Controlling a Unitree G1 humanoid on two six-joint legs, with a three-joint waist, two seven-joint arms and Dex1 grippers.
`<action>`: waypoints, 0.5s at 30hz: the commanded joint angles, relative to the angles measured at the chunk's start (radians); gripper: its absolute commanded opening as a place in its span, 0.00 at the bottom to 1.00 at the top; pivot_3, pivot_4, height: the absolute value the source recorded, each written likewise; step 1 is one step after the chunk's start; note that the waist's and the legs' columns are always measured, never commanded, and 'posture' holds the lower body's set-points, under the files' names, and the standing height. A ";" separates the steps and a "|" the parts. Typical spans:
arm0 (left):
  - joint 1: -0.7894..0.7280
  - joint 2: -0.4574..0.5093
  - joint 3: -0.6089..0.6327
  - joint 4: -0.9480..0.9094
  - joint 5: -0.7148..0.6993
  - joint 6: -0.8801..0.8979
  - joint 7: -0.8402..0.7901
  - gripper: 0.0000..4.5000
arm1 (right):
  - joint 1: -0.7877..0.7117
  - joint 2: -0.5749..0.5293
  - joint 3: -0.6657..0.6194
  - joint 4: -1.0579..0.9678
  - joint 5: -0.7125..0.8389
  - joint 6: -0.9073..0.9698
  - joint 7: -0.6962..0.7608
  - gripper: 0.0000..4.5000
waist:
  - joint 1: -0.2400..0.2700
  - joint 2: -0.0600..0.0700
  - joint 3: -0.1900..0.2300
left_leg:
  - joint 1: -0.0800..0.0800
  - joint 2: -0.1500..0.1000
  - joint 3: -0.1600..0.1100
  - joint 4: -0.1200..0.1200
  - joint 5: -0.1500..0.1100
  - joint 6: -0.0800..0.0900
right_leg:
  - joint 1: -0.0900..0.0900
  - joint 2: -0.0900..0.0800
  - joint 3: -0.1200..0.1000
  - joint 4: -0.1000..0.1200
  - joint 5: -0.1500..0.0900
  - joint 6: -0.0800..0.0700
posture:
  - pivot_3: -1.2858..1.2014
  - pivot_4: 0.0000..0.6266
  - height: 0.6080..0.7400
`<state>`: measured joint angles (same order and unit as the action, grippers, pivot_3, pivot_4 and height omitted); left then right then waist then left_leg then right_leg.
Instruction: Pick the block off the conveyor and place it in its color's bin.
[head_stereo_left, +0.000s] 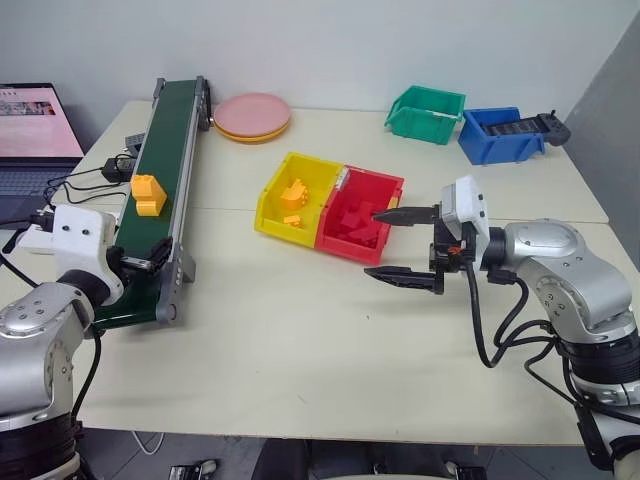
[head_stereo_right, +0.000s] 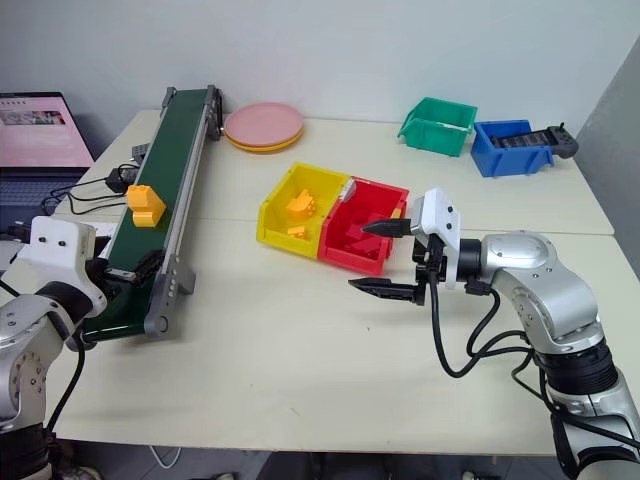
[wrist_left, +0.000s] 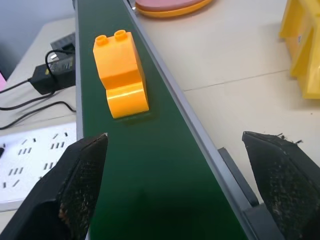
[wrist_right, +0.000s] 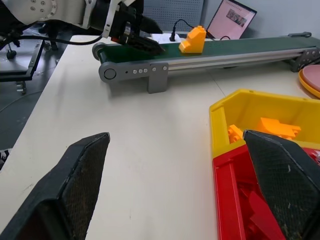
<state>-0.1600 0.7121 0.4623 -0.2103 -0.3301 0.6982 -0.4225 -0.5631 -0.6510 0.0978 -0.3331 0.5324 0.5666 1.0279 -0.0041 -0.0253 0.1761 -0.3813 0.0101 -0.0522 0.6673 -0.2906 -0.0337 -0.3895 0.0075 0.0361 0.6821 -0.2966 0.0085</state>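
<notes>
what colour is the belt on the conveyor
Dark green, between silver side rails; the conveyor belt shows best in the left wrist view.

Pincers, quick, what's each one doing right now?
Left pincer: open, empty, at the belt on the near side of the block.
Right pincer: open, empty.

No legible text, label, brand, number or sign anywhere. Open laptop with lit pink-and-white screen (head_stereo_left: 35, 122), at the far left edge of the pale surface (head_stereo_left: 320, 350): page content present, lines too small to read. Small pale sticker on the shared rim between bright yellow plastic bin (head_stereo_left: 292, 200) and red plastic bin (head_stereo_left: 360, 213): markings indistinct. White power strip (wrist_left: 30, 160) beside the long dark green belt conveyor (head_stereo_left: 165, 170): socket slots only, no readable print. Row of small round marks on the conveyor's silver end bracket (wrist_right: 150, 75): unlabelled.
</notes>
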 joint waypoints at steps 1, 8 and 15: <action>-0.028 0.010 0.023 0.015 -0.008 0.031 0.019 0.99 | -0.001 -0.016 -0.032 -0.047 0.027 0.008 0.003 1.00 | 0.000 0.000 0.000 | 0.000 0.000 0.000 0.000 0.000 0.000 | 0.000 0.000 0.000 0.000 0.000 0.000 | 0.52 0.24 1.00; -0.048 0.003 0.011 0.045 -0.001 0.064 0.046 0.99 | 0.013 -0.029 -0.041 -0.062 0.033 0.014 -0.001 1.00 | 0.000 0.000 0.000 | 0.000 0.000 0.000 0.000 0.000 0.000 | 0.000 0.000 0.000 0.000 0.000 0.000 | 0.52 0.24 1.00; -0.039 -0.020 -0.012 0.002 0.008 0.095 0.089 0.82 | 0.008 -0.034 -0.043 -0.060 0.032 0.016 -0.002 1.00 | 0.000 0.000 0.000 | 0.000 0.000 0.000 0.000 0.000 0.000 | 0.000 0.000 0.000 0.000 0.000 0.000 | 0.52 0.24 1.00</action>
<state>-0.1959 0.6983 0.4578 -0.1538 -0.3296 0.7813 -0.3564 -0.5426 -0.6716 0.0895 -0.3588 0.5430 0.5840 1.0240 -0.0041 -0.0254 0.1761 -0.3813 0.0100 -0.0522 0.6673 -0.2906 -0.0338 -0.3896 0.0072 0.0361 0.6822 -0.2966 0.0086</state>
